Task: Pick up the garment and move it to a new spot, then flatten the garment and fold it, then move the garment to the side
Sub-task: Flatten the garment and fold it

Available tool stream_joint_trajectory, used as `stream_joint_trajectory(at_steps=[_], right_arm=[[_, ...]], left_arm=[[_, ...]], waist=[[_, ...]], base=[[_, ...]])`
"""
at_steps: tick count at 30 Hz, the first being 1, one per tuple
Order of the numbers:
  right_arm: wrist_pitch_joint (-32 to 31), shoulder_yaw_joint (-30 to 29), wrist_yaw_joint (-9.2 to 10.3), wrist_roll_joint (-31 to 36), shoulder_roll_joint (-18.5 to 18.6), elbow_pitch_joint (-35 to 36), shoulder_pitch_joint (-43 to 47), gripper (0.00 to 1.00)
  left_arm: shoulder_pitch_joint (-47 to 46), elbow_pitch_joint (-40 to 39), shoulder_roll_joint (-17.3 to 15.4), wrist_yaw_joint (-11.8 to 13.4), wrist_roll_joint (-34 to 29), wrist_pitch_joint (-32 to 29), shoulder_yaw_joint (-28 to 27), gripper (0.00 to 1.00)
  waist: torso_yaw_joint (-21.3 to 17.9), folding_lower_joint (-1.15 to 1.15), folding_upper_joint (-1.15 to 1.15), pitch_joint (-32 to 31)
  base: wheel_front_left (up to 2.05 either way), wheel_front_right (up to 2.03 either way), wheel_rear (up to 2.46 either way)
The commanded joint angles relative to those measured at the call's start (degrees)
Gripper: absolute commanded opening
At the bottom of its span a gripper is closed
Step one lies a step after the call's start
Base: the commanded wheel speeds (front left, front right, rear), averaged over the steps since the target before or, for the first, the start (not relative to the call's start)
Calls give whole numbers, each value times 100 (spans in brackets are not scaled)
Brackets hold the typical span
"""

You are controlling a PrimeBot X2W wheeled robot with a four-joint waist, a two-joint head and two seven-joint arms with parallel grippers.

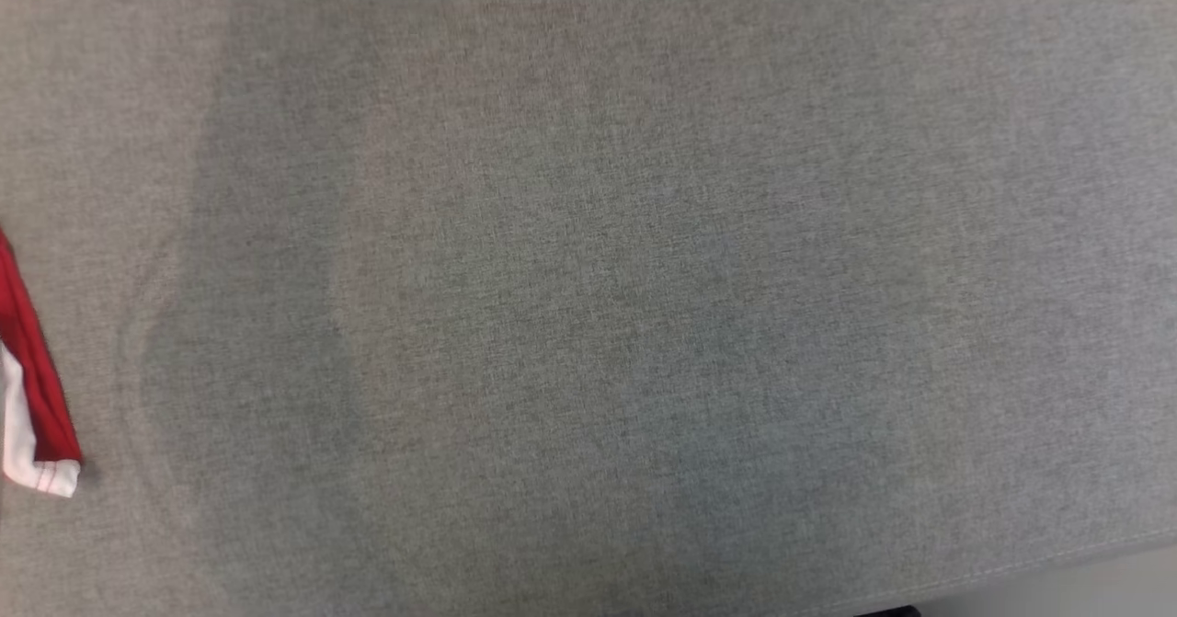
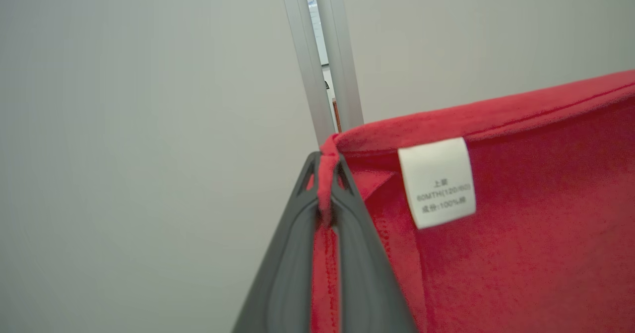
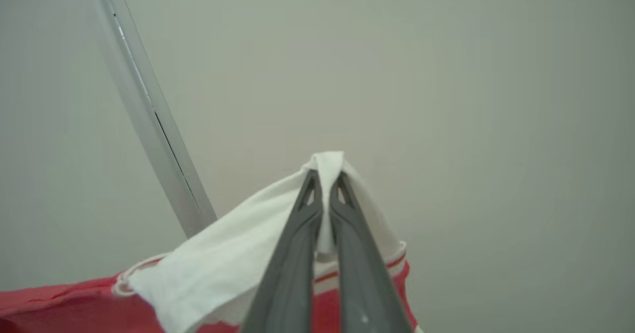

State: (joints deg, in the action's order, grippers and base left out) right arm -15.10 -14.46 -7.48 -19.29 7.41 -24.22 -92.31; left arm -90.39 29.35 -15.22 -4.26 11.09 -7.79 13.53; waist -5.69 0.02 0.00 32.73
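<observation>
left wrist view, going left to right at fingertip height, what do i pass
pale wall → left gripper, clamped on the garment → white label → the garment's red cloth out to the right edge

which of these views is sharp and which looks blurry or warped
Head view: soft, the red and white garment smeared at its edge, broad shadow bands on the grey woven cloth surface. Left wrist view: white sewn-in label fairly sharp, print partly legible. Right wrist view: silver metal post bowed by the wide lens.
</observation>
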Motion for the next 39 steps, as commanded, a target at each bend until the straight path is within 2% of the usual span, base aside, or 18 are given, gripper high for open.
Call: stream_joint_trajectory(at_steps=[1, 3, 7, 10, 15, 18, 22, 26, 29, 32, 35, 37, 39], right_arm=[[225, -23, -2, 54, 7, -135, -236, 0], [583, 29, -2, -26, -79, -439, -307, 0], [1145, 378, -2, -417, -45, -733, 265, 0], [1507, 660, -3, -1007, -28, -639, 1117, 0], [2029, 1202, -2, -2057, 54, 38, 3293, 0], [2262, 1475, -3, -2396, 176, 485, 4645, 0], [2333, 1750, 0, -2578, 402, 950, 6352, 0], [2232, 1811, 0, -2701, 516, 1408, 7728, 0], [2054, 1697, 0, -2755, 529, 1669, 8700, 0], [1873, 1389, 2, -2836, 494, 1876, 9660, 0], [1735, 1048, 2, -2884, 400, 2120, 10480, 0], [1651, 901, 1, -2826, 327, 2308, 10728, 0], [1528, 862, -1, -2816, 243, 2456, 10669, 0]], left_arm=[[-250, 196, -14, 2, -97, 206, 56, 0], [-376, 592, 73, -23, -181, 612, 153, 0], [-91, 1193, 223, -83, -11, 1363, 165, 0], [419, 1580, 289, -164, 204, 1821, 142, 0], [2090, 1675, 304, -269, 422, 2242, 277, 0], [3276, 1355, 294, -285, 617, 2296, 225, 0], [5193, 468, 255, -283, 737, 2284, 107, 0], [6977, -417, 301, -146, 767, 2280, 106, 0], [8200, -975, 365, 129, 767, 2281, 138, 0], [9324, -1557, 489, 395, 779, 2274, 260, 0], [10078, -2130, 550, 592, 714, 2114, 449, 0], [10325, -2524, 572, 678, 734, 1901, 532, 0], [10410, -2860, 592, 632, 867, 1644, 592, 0]], waist=[[-18, -2, 0, 828], [-55, -2, 0, 953], [-51, -2, 0, 951], [-62, -2, 0, 827], [-76, -2, 0, 282], [-99, -2, 0, -252], [-154, -2, 0, -1054], [-207, -2, 0, -1814], [-267, -2, 0, -2263], [-280, -2, 0, -2549], [-181, -2, 0, -2574], [-130, -2, 0, -2427], [-100, -2, 0, -2257]], base=[[0, 0, 0], [0, 0, 0], [0, 0, 0], [0, 0, 0], [0, 0, 0], [0, 0, 0], [0, 0, 0], [0, 0, 0], [0, 0, 0], [0, 0, 0], [0, 0, 0], [0, 0, 0], [0, 0, 0]])
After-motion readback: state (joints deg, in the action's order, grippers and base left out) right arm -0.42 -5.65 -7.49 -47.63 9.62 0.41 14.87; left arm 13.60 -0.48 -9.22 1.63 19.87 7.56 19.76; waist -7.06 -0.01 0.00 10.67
